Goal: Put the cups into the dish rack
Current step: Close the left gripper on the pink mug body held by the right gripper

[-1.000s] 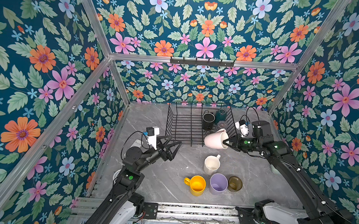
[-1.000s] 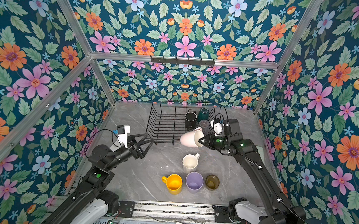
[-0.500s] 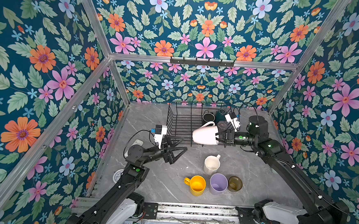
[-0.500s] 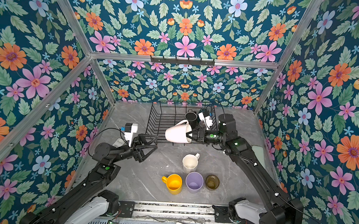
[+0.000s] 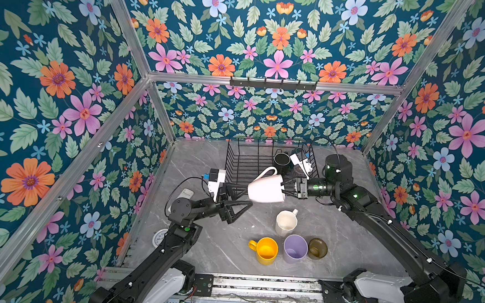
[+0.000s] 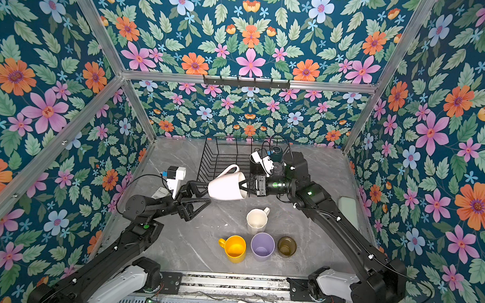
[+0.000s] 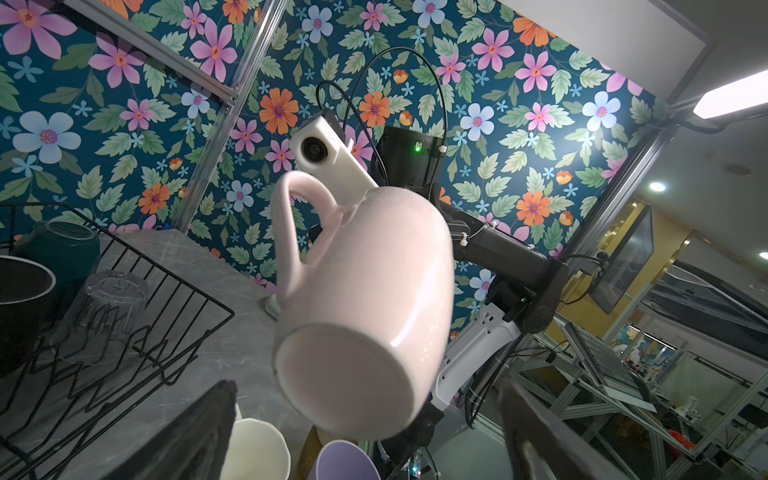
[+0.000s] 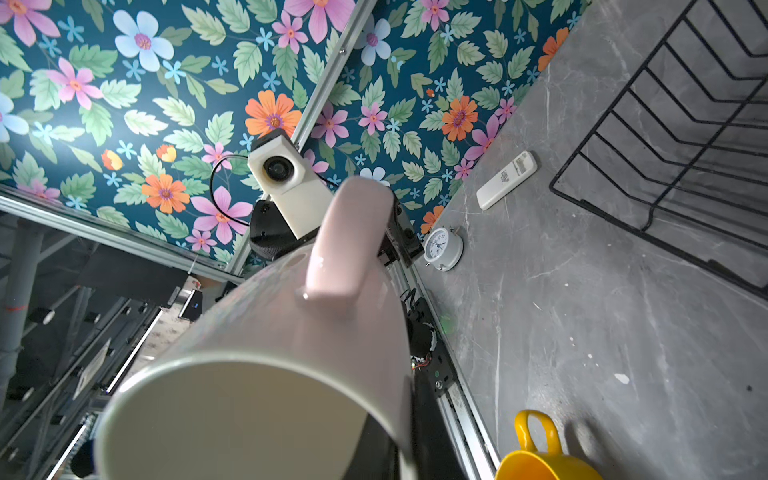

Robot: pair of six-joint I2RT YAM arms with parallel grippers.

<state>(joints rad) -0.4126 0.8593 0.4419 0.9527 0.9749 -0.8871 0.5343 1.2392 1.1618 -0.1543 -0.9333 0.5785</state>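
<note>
A: While the right gripper (image 5: 284, 188) pinches the rim of the pale pink mug (image 5: 265, 188) and holds it sideways in the air, base toward the other arm, which step would you call this?

B: A handover, I judge. The left gripper (image 5: 239, 199) sits just beside the mug's base with its jaws spread wide and nothing between them. In the left wrist view the base (image 7: 353, 374) fills the gap between the 2 dark fingers.

A: And where is the mug relative to the dish rack (image 5: 236, 160)?

B: Off the table, at the rack's near edge, not inside it. The black mug (image 5: 281, 160) stands in the rack already, and the left wrist view shows a clear glass (image 7: 110, 299) upside down there next to a dark green cup (image 7: 62, 245).

A: So what does the next move need?

B: Probably the left jaws closing around the mug's body before the right lets go of the rim. A glazed, rounded wall could slip if the release comes early.

A: What remains on the table?

B: 4 cups: the white mug (image 5: 286, 222), yellow mug (image 5: 265, 250), lavender tumbler (image 5: 296, 247) and amber glass (image 5: 317, 248).

A: Anything you cannot make out?

B: The right arm and its wrist camera cover much of the rack's right end in both top views. The right fingertips are hidden inside the mug, so I cannot see how deep the grip goes.
</note>
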